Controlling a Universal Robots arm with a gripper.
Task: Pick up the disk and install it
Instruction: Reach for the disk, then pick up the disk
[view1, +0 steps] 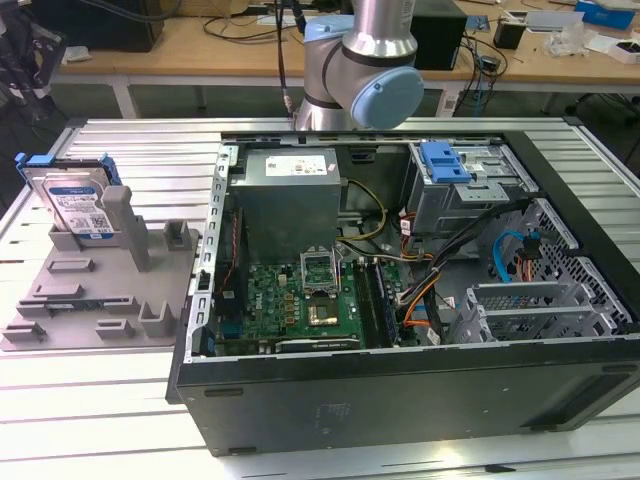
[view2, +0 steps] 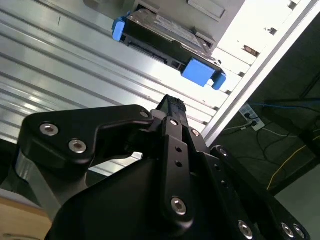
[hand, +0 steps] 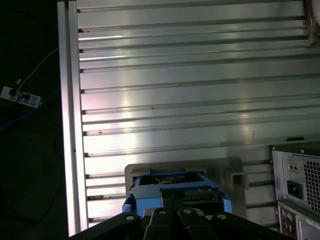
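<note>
One disk (view1: 75, 205) | silver, white-and-blue label | blue frame | propped in grey stand (view1: 90, 292)

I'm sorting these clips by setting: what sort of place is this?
Likely a robotics lab: an open computer case on a slotted aluminium table, the disk standing in a grey fixture, cluttered wooden benches behind.

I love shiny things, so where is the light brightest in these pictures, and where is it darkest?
In the second wrist view, glare whitens the table right by the disk; in the first wrist view, soft bright bands cross it while the floor off the table's edge is almost black; in the exterior view, light is even, with shade inside the computer case.
</note>
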